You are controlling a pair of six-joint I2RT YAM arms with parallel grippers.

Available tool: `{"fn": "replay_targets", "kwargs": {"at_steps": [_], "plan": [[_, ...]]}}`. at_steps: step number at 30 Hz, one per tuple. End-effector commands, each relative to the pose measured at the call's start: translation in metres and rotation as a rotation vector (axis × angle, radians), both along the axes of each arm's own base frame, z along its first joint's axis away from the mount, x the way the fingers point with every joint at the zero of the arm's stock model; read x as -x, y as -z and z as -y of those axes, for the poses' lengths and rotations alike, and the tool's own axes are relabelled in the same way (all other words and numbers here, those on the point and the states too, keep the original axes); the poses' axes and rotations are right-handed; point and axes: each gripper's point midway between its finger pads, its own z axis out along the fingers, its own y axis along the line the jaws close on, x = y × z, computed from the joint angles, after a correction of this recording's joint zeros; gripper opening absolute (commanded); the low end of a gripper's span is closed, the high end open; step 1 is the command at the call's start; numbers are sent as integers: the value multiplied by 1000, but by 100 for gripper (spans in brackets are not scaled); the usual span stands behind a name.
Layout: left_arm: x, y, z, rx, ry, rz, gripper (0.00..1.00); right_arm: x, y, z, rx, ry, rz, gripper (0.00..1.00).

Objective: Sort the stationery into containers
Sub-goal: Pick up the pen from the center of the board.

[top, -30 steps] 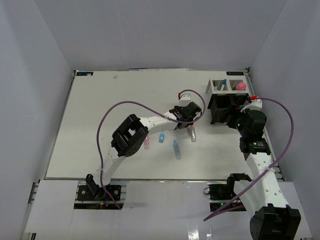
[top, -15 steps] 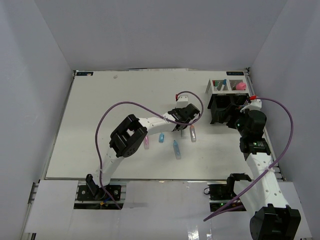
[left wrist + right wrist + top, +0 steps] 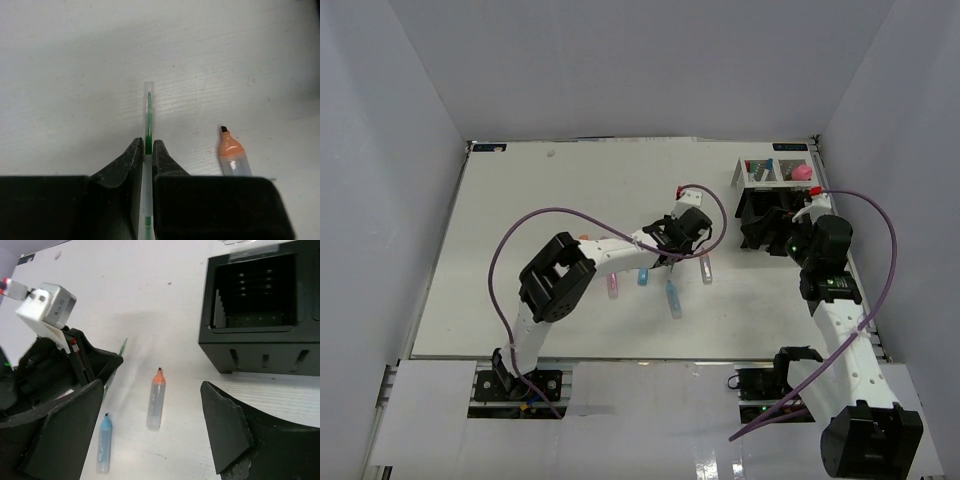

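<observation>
My left gripper (image 3: 147, 148) is shut on a thin clear pen with green ink (image 3: 148, 112), whose tip sticks out past the fingertips over the white table. It is at the table's middle in the top view (image 3: 663, 248). An orange-tipped marker (image 3: 231, 156) lies just right of it, also in the right wrist view (image 3: 156, 399). My right gripper (image 3: 150, 427) is open and empty, hovering in front of the black organizer (image 3: 255, 305) above the orange marker and a blue-tipped marker (image 3: 104, 442).
The white mesh compartments (image 3: 775, 172) behind the black organizer (image 3: 765, 215) hold several items and a pink-capped bottle (image 3: 802, 172). A pink marker (image 3: 613, 286) and a short blue item (image 3: 643, 276) lie left of the blue-tipped marker (image 3: 673, 298).
My left arm's elbow has swung left and its wrist has shifted slightly up and left, with the gripper staying at the green pen. My right arm has edged towards the organizer.
</observation>
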Motion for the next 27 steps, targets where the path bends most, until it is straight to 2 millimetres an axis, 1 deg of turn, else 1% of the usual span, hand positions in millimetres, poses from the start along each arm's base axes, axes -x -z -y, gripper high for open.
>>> {"fn": "replay_targets", "kwargs": {"at_steps": [1, 2, 3, 4, 5, 6, 7, 8, 9, 10, 13, 14, 16, 17, 20, 21, 24, 27], "plan": [[-8, -114, 19, 131, 167, 243, 0, 0, -37, -23, -32, -144, 78, 84], [-8, -146, 23, 193, 201, 315, 0, 0, -44, -26, -44, -160, 82, 84], [-1, -144, 24, 172, 282, 333, 0, 2, -45, -31, -58, -189, 72, 84], [3, -152, 25, 182, 322, 357, 0, 2, -47, -33, -66, -201, 67, 84], [6, -166, 28, 211, 359, 402, 0, 4, -52, -35, -74, -213, 60, 84], [13, -185, 26, 232, 397, 441, 0, 4, -53, -37, -82, -222, 55, 84], [22, -184, 27, 220, 479, 469, 0, 6, -54, -40, -93, -242, 47, 84], [28, -189, 27, 226, 515, 488, 0, 6, -59, -42, -99, -253, 52, 84], [36, -203, 23, 228, 560, 531, 0, 6, -61, -44, -113, -260, 50, 84], [44, -199, 24, 228, 615, 544, 0, 9, -63, -48, -127, -286, 47, 84], [59, -209, 22, 196, 726, 603, 0, 11, -72, -55, -159, -327, 53, 84], [64, -207, 23, 191, 767, 606, 0, 11, -74, -57, -166, -338, 54, 84], [69, -208, 23, 192, 791, 612, 0, 12, -81, -62, -192, -365, 61, 84], [76, -209, 26, 201, 843, 618, 0, 13, -82, -64, -200, -377, 63, 84], [83, -210, 30, 209, 889, 622, 0, 12, -85, -67, -216, -387, 64, 84], [84, -210, 30, 210, 899, 626, 0, 16, -84, -76, -217, -419, 58, 84], [89, -213, 34, 227, 933, 632, 0, 15, -81, -80, -222, -429, 42, 83], [95, -218, 37, 249, 966, 648, 0, 15, -73, -89, -226, -447, 10, 83]]}}
